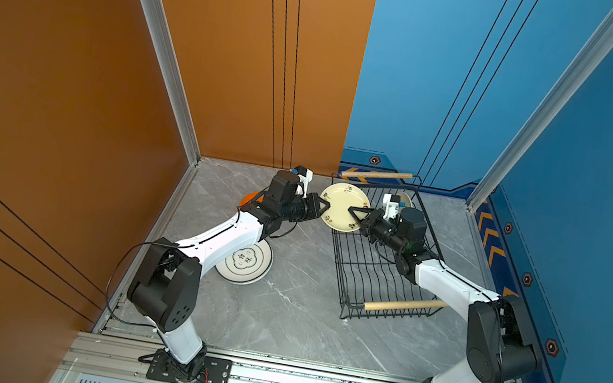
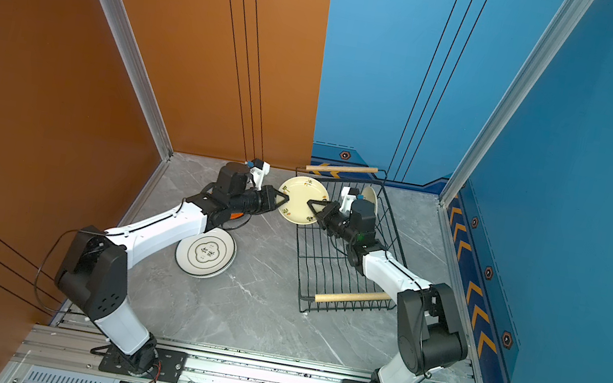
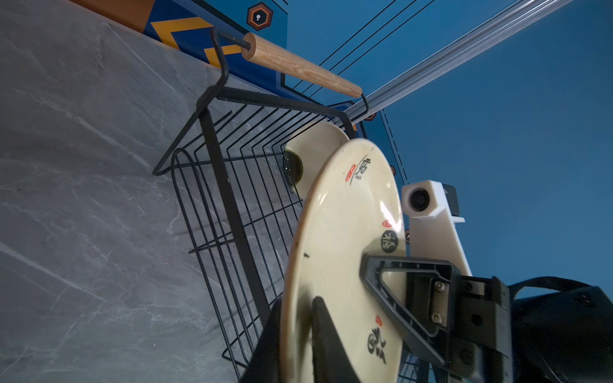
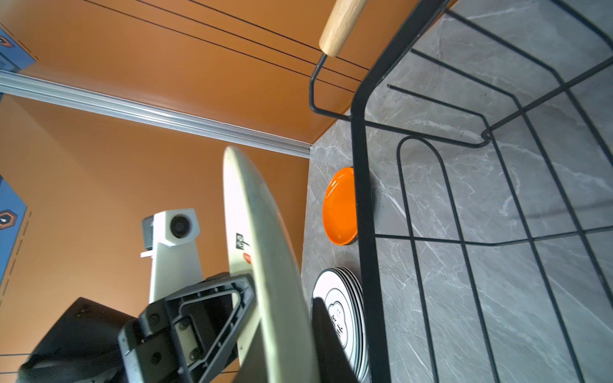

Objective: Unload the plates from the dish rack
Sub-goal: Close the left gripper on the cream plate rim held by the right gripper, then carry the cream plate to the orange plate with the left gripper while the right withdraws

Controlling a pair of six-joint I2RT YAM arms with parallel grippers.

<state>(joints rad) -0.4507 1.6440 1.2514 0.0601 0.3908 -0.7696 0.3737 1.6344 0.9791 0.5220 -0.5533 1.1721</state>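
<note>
A cream plate (image 1: 342, 207) (image 2: 301, 200) with printed motifs hangs upright above the far left corner of the black wire dish rack (image 1: 378, 280) (image 2: 333, 273). My left gripper (image 1: 325, 205) (image 3: 298, 308) is shut on its left rim. From the opposite side my right gripper (image 1: 352, 211) (image 4: 288, 331) clasps its right rim. One more cream plate (image 1: 406, 199) (image 3: 315, 139) stands in the rack's far end. On the table to the left lie a stack of white dark-rimmed plates (image 1: 246, 262) (image 4: 338, 315) and an orange plate (image 1: 251, 196) (image 4: 340, 205).
The rack has a wooden handle at its far end (image 1: 377, 175) and another at its near end (image 1: 403, 305). An orange wall bounds the grey marble table on the left, a blue wall on the right. My left arm passes over the white stack.
</note>
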